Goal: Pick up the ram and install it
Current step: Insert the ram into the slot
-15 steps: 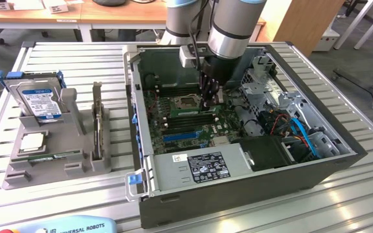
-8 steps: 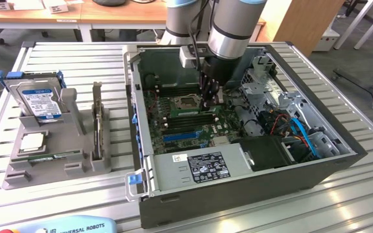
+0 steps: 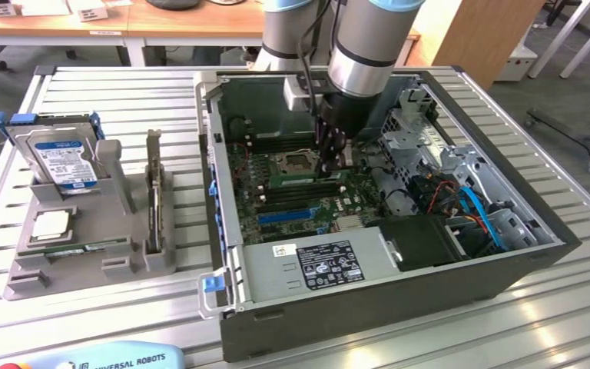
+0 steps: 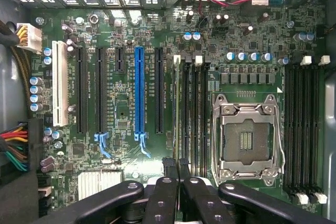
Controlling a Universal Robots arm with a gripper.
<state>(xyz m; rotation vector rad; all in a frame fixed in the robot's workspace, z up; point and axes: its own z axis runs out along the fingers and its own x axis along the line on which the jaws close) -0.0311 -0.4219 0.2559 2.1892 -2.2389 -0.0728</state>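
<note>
The ram (image 4: 176,108) stands on edge in the memory slot nearest the long expansion slots, beside the empty processor socket (image 4: 245,140). In the wrist view I see it as a thin strip running straight between my two black fingertips. My gripper (image 4: 176,163) is shut on its top edge at one end. In the exterior view my gripper (image 3: 331,167) reaches down into the open computer case (image 3: 223,231), and the ram (image 3: 300,179) shows as a green strip at the fingertips, low on the motherboard.
A grey holder (image 3: 28,280) at the exterior view's left carries a hard drive (image 3: 64,157), a silver processor chip (image 3: 49,223), an upright dark card (image 3: 154,192) and a thin green board (image 3: 74,250). Inside the case are a power supply (image 3: 316,265), drive cages and cables (image 3: 479,211).
</note>
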